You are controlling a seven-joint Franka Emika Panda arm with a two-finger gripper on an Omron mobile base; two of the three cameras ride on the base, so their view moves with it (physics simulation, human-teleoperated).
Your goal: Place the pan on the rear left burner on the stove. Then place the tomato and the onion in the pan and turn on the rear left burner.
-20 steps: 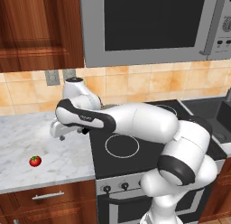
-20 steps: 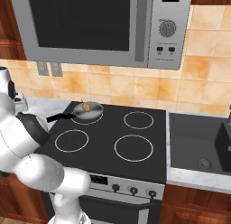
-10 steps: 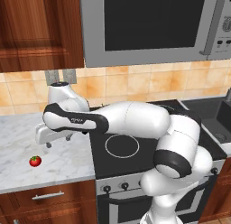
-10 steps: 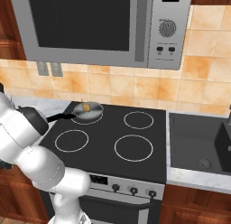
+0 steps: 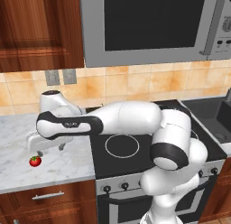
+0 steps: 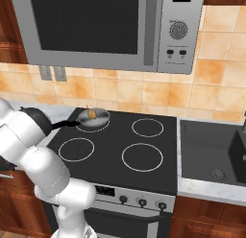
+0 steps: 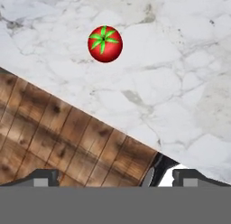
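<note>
Hovering over the marble counter (image 5: pixel 18 128), my gripper (image 5: pixel 38 144) stands with jaws spread wide, holding nothing. Tomato (image 7: pixel 105 43): on the counter near its front edge, toward 12 o'clock in the hand view. Pan (image 6: pixel 94 118): on the rear left burner (image 6: pixel 91 125), onion (image 6: pixel 92 115) inside. Risk: a fingertip nudging the round tomato could roll it off the edge.
</note>
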